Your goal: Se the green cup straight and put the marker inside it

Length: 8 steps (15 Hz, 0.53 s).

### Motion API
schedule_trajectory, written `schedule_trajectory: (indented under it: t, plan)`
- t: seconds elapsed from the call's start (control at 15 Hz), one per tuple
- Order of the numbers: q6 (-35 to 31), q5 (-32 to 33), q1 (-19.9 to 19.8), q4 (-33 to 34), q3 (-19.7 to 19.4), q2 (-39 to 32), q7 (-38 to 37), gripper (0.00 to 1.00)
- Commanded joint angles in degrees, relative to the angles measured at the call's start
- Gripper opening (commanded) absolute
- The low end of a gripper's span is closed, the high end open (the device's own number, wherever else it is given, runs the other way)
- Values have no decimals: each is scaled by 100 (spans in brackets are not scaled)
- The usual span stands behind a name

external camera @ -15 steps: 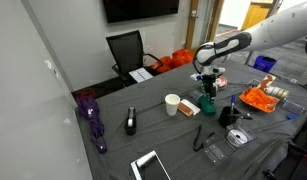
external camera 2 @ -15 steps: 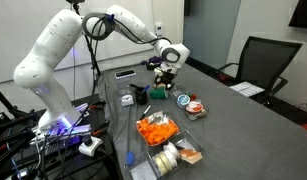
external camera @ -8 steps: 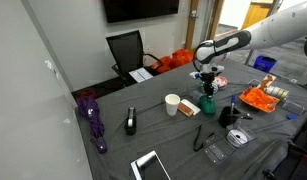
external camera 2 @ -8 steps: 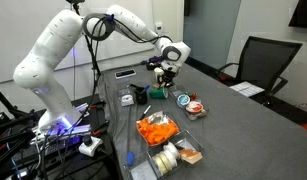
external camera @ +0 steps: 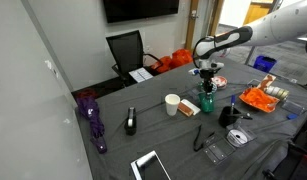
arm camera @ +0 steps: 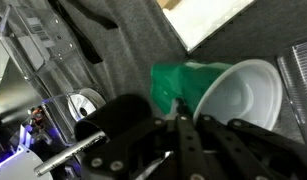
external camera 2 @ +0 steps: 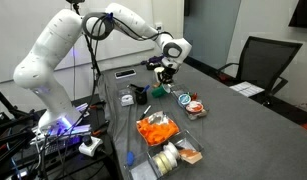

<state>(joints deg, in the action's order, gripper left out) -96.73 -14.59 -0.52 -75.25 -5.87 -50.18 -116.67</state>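
Observation:
The green cup (external camera: 206, 101) is held at a tilt in my gripper (external camera: 206, 82); both exterior views show it (external camera 2: 159, 92). In the wrist view the cup (arm camera: 183, 85) is green outside and looks white inside. My gripper (arm camera: 179, 108) is shut with its fingertips pinched on the rim between the green wall and the white opening. The cup sits tilted to the camera there. I can make out the black marker on the table in the second exterior view.
A white paper cup (external camera: 173, 104) and a tan flat object (external camera: 190, 107) lie beside the green cup. Also on the table are a black object (external camera: 131, 122), purple umbrella (external camera: 91, 115), orange bag (external camera 2: 155, 128), clear plastic container (arm camera: 33, 50) and tape roll (external camera: 236, 137).
The jaws went from open to shut on the green cup's rim. The gripper has risen slightly.

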Motion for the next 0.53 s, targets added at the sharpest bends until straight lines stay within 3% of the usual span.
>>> schedule_trajectory:
  t: [0.0, 0.47]
  plan:
    - [171, -63, -82, -114, 110, 260, 169, 1]
    - [181, 283, -106, -530, 27, 1003, 1023, 1]
